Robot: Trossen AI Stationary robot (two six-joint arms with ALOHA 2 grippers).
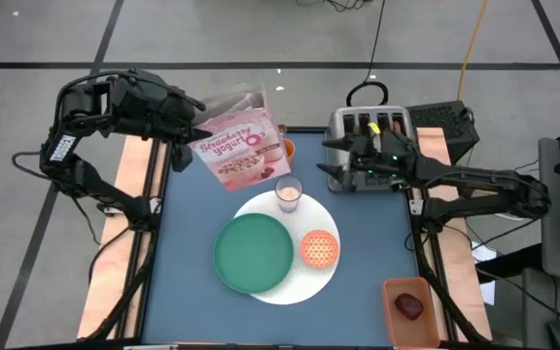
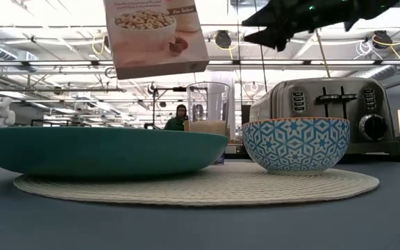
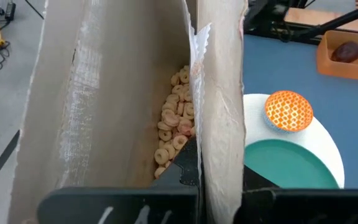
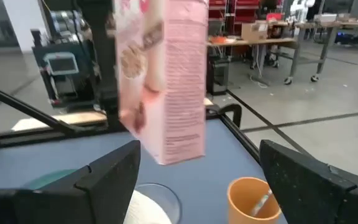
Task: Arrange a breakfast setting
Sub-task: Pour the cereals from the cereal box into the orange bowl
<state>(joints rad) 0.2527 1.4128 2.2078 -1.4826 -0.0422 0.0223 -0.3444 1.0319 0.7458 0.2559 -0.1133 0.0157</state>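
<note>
table | on it: white placemat, toaster, orange cup

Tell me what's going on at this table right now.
The left hand is shut on a pink cereal box, holding it open-topped in the air behind the glass of milk. The green plate and orange bowl sit on the white placemat. The right hand hangs open by the toaster, holding nothing. An orange cup stands behind the box.
</note>
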